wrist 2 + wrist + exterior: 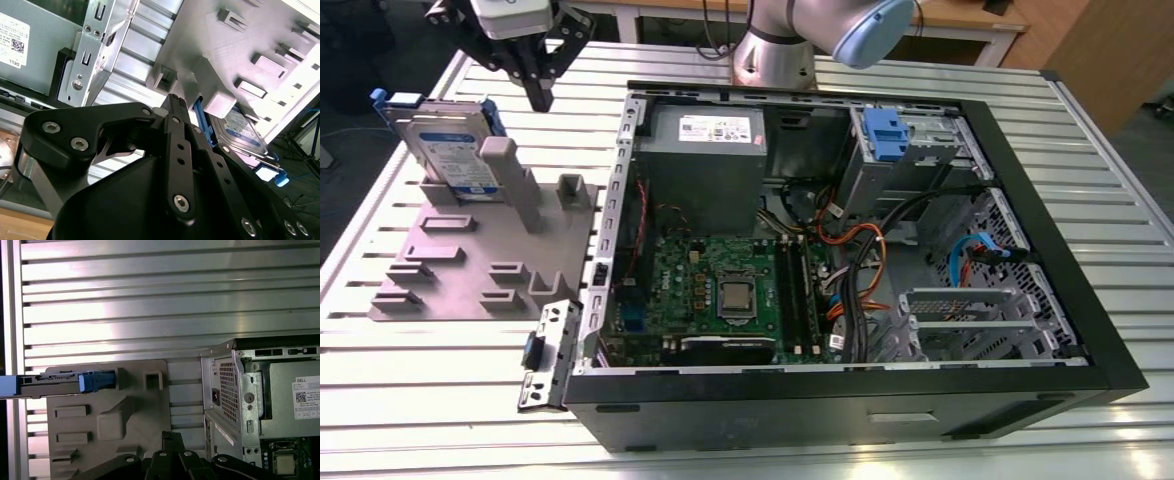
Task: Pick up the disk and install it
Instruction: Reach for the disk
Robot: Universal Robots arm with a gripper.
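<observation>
The disk (454, 140) stands on edge in a slot at the far end of the grey fixture block (480, 255), its white-and-blue label facing out and a blue carrier bracket around it. My gripper (540, 100) hangs well above the table, just to the exterior view's right of the disk and apart from it, fingers together and holding nothing. In the first wrist view the disk (55, 384) appears edge-on beyond the gripper (172, 436). The second wrist view has the disk (240, 132) past the gripper (175, 100).
An open black computer case (1067, 300) lies on the slatted metal table (440, 380), holding a motherboard (720, 290), grey power supply (707, 130), cables and a drive cage with a blue latch (887, 135). The arm's base (774, 60) stands behind the case.
</observation>
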